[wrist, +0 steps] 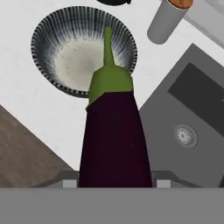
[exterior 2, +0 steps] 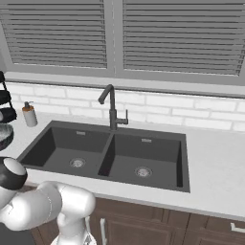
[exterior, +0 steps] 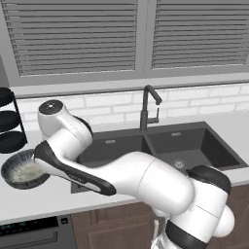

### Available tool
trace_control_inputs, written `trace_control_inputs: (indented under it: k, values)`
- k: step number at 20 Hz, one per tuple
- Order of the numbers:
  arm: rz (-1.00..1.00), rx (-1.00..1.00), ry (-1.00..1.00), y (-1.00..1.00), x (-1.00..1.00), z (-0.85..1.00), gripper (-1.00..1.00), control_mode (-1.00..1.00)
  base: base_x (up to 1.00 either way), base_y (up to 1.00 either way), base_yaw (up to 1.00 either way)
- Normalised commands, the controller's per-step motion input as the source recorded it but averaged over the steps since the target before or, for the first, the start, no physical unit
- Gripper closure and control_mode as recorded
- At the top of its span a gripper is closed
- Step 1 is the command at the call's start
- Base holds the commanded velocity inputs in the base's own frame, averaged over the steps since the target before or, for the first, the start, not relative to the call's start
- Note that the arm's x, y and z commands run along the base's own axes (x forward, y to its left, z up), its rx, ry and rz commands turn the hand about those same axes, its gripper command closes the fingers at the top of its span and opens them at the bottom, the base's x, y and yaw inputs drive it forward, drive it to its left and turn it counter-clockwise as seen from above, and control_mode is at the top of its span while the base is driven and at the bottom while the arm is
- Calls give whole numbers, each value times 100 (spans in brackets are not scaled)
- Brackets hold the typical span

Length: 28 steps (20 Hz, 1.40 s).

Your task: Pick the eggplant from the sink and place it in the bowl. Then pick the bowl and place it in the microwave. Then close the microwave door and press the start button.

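The glossy dark purple eggplant [wrist: 114, 140] with its green stem cap is held in my gripper [wrist: 116, 183], which is shut on it. The stem points over the near rim of the bowl [wrist: 48, 39]. That bowl, streaked dark grey outside and pale inside, sits on the white counter left of the sink [wrist: 192, 118]. From the left base view the bowl [exterior: 22, 171] is partly covered by my forearm, and it peeks in at the right base view's left edge [exterior 2: 4, 135]. Both basins of the sink [exterior: 160, 146] [exterior 2: 110, 153] hold nothing. The microwave and its door are out of view.
A tall black faucet [exterior: 146, 107] [exterior 2: 111, 107] stands behind the sink. A soap dispenser [exterior 2: 29, 115] [wrist: 168, 19] is on the counter near the bowl. A black round-shelf rack [exterior: 9, 121] stands behind the bowl. Blinds cover the windows above.
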Motion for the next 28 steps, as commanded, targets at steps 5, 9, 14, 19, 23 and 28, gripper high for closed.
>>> trace_control_inputs:
  k: [5, 9, 14, 19, 23, 28]
  values:
    - [-14, 0, 0, 21, 29, -7, 100, -100, 0, 0, 0]
    - [-15, 0, 0, 36, 23, -4, 100, -100, 0, 0, 0]
    - [-15, 0, 0, 40, 21, -5, 100, -100, 0, 0, 0]
    - [-16, 0, 0, 33, 23, -9, 100, -100, 0, 0, 0]
    - [-16, 0, 0, 23, 27, -17, 100, -100, 0, 0, 0]
    - [-15, 0, 2, 20, 29, -20, 100, -100, 0, 0, 0]
